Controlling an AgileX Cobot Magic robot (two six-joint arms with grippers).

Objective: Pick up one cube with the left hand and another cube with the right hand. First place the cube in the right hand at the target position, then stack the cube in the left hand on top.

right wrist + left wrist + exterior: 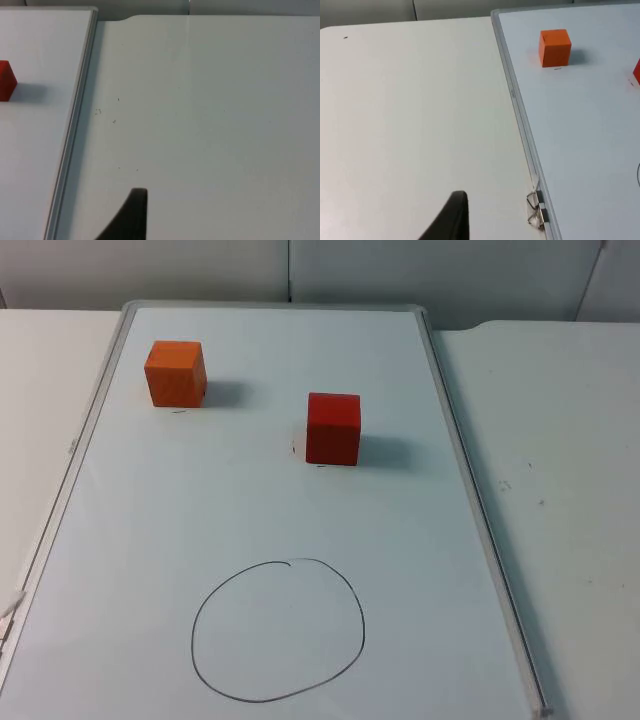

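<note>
Top view: two cubes sitting on the whiteboard [110, 570], orange cube [176, 372] far-left, red cube [333, 428] mid, well apart; one drawn circle [278, 630] nearer the camera.

Left wrist: left gripper [451, 220] hovering over bare table [410, 110], orange cube well ahead; opening can't tell.

Right wrist: right gripper [129, 217] hovering off-board, red cube far off; opening can't tell.

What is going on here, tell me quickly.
Nothing is being handled yet. An orange cube and a red cube sit apart on a whiteboard lying flat on the white table, both untouched. A hand-drawn circle on the board has nothing in it. The left gripper waits over bare table beside the board's left edge, and the right gripper over the table off the board's right edge. No cube has been picked up or stacked.
</note>
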